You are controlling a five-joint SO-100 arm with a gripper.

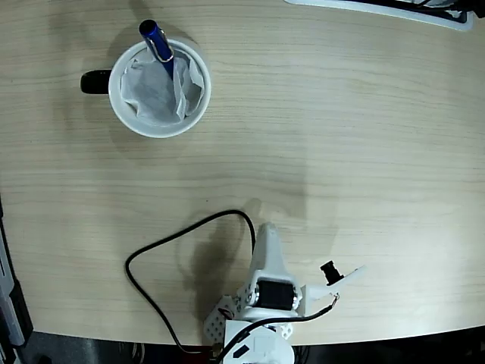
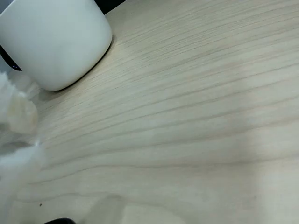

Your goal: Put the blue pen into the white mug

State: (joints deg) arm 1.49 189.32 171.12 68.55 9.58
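Observation:
The white mug point(image 1: 159, 132) stands at the upper left of the fixed view, black handle point(image 1: 95, 81) pointing left and crumpled white paper inside. The blue pen point(image 1: 157, 42) leans in the mug, its clip end sticking up over the far rim. My gripper point(image 1: 265, 232) is far from the mug, folded back over the arm's base at the bottom of the table. It looks shut, with nothing in it. In the wrist view the mug point(image 2: 56, 42) fills the upper left corner, and a blurred white finger point(image 2: 16, 140) shows at the left edge.
A black cable point(image 1: 163, 246) loops over the wooden table point(image 1: 341, 136) left of the arm's base point(image 1: 258, 334). A white and dark device edge point(image 1: 394, 9) lies along the top right. The table's front edge runs just below the base.

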